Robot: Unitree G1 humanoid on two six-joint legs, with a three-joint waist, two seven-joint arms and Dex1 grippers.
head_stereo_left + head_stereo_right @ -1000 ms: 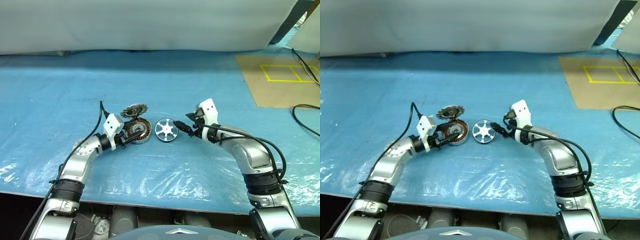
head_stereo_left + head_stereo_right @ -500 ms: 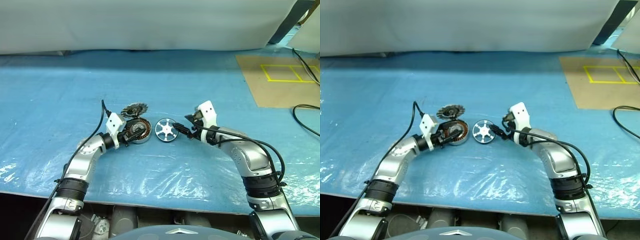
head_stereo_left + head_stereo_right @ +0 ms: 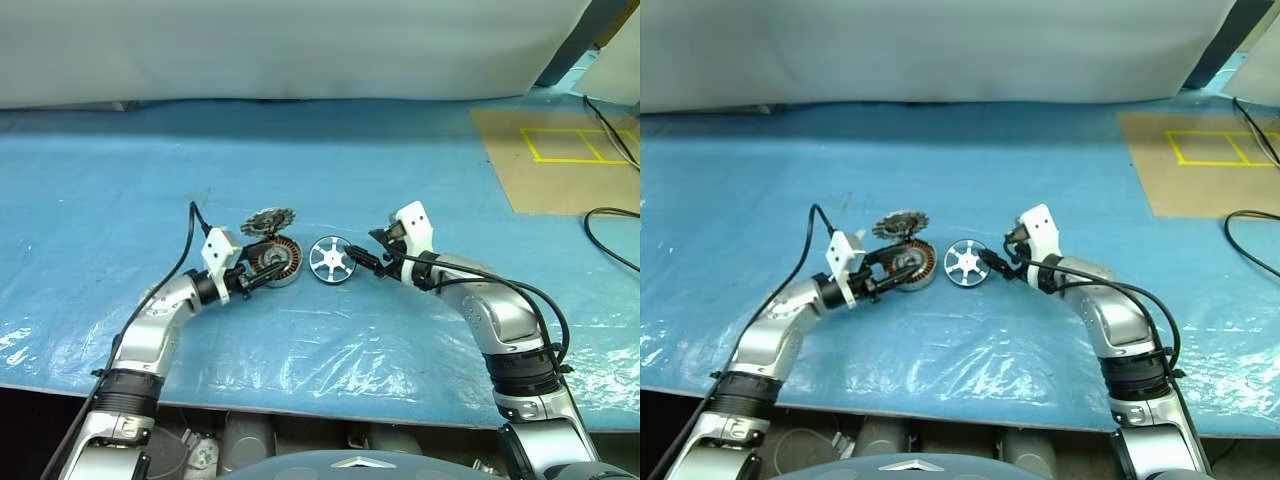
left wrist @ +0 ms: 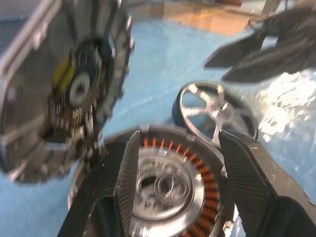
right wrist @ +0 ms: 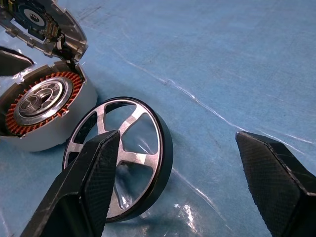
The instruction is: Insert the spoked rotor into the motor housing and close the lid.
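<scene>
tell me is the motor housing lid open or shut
Open. The lid stands tilted up behind the motor housing, whose copper windings are exposed; the spoked rotor lies outside.

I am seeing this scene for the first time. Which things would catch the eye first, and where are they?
In the middle of the blue sheet stands the motor housing, copper windings exposed, the lid tilted up behind it. Just right of it lies the spoked rotor. The left gripper straddles the housing, and the open right gripper reaches the rotor.

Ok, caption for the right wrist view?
Open right gripper poised by the spoked rotor beside the motor housing.
</scene>
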